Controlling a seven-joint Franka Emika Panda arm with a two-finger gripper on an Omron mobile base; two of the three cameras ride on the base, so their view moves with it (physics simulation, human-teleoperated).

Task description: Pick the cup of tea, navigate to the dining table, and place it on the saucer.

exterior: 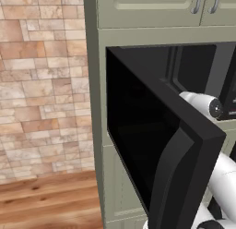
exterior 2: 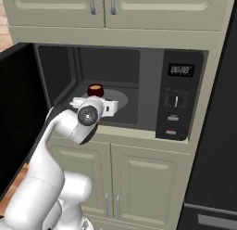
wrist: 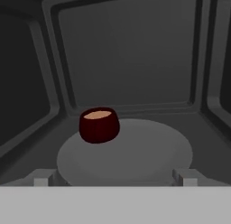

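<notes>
The cup of tea (wrist: 99, 124) is a small dark maroon cup with brownish tea. It stands upright on the grey round turntable (wrist: 149, 151) inside an open microwave, on the plate's left part. From the right base view the cup of tea (exterior 2: 96, 90) peeks out just above my wrist. My gripper (wrist: 115, 181) is at the microwave's mouth, short of the cup, open, with nothing between its fingertips (wrist: 41, 180). The white hand (exterior 2: 107, 105) reaches into the cavity. The dining table and the saucer are out of view.
The black microwave door (exterior: 152, 145) hangs wide open to the left of my arm and blocks much of the left base view. The control panel (exterior 2: 178, 97) lies right of the cavity. Beige cabinets (exterior 2: 139, 178) sit above and below; a tiled wall (exterior: 41, 85) stands left.
</notes>
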